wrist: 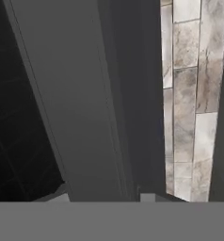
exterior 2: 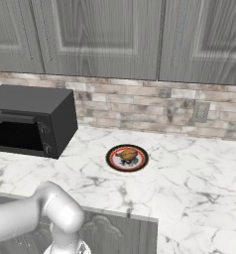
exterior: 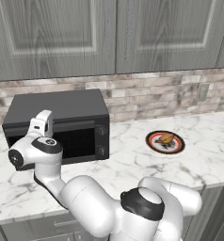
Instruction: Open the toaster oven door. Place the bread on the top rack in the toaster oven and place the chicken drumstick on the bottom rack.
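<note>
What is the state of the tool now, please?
Tool: at the top front edge of the toaster oven; open or closed cannot be told.

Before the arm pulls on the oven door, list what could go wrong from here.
1. The gripper is at the top front edge of the boxy black toaster oven; the hand view doesn't confirm a hold on the dark glass door, so it may slip.
2. The light oven could slide on the smooth white marble counter.
3. The food waits on the round red-rimmed plate, needing a long reach.
</note>
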Robot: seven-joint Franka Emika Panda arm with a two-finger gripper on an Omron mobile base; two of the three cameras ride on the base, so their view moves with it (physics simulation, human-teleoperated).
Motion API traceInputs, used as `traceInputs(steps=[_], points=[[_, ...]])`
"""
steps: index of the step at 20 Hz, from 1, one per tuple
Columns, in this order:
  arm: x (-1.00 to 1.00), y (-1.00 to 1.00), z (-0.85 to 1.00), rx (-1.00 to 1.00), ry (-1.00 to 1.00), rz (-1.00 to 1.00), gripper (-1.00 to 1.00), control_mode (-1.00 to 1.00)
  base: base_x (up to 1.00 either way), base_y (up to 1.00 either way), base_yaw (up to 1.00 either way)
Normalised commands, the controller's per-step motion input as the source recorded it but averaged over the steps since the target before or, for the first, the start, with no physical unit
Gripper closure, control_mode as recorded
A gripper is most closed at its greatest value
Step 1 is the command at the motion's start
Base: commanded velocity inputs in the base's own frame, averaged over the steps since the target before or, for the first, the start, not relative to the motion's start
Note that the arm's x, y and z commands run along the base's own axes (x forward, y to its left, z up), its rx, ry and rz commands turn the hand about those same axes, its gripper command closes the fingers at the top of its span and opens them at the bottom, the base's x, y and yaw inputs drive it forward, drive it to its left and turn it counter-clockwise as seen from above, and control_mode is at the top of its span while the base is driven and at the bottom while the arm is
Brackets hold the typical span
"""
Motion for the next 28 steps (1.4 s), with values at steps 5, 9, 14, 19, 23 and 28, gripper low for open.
traceInputs(steps=[5, 9, 14, 19, 23, 28], points=[[-0.15, -0.02, -0.01, 0.06, 0.15, 0.0, 1.0, -1.0, 0.0, 0.0, 0.0], [-0.1, 0.0, -0.25, 0.04, 0.15, 0.0, 1.0, -1.0, 0.0, 0.0, 0.0], [-0.03, 0.0, -0.41, 0.1, 0.11, 0.0, 1.0, -1.0, 0.0, 0.0, 0.0], [0.0, 0.0, -0.64, 0.15, 0.04, 0.0, 1.0, -1.0, 0.0, 0.0, 0.0], [0.0, -0.01, -0.82, 0.12, 0.07, 0.0, 1.0, -1.0, 0.0, 0.0, 0.0], [-0.15, 0.0, -0.94, 0.08, 0.11, 0.0, 1.0, -1.0, 0.0, 0.0, 0.0]])
